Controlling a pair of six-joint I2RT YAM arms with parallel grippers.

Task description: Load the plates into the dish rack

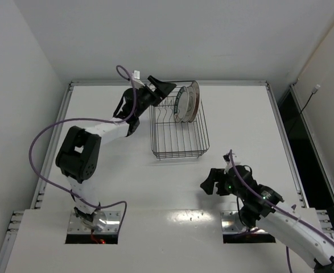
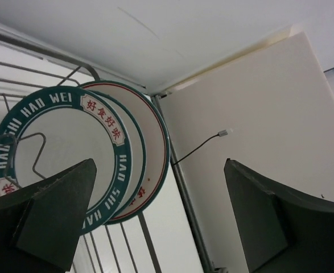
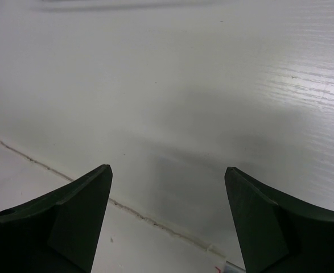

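The black wire dish rack [image 1: 178,157] stands at the table's far middle. Plates [image 1: 186,104] stand upright on edge in its far end, close together. In the left wrist view the rack's wires [image 2: 148,244] hold a white plate with a teal lettered rim [image 2: 58,142] and, behind it, a plate with a teal and red rim [image 2: 152,136]; I cannot tell whether a third stands behind. My left gripper [image 1: 168,89] is open and empty just left of the plates, above the rack's far-left corner [image 2: 158,165]. My right gripper [image 1: 207,183] is open and empty over bare table [image 3: 167,170].
A raised metal rail [image 1: 167,83] borders the table's far edge, with walls close behind and on both sides. A dark cable with a white plug [image 1: 316,88] hangs at the right wall. A seam [image 3: 127,207] crosses the tabletop under my right gripper.
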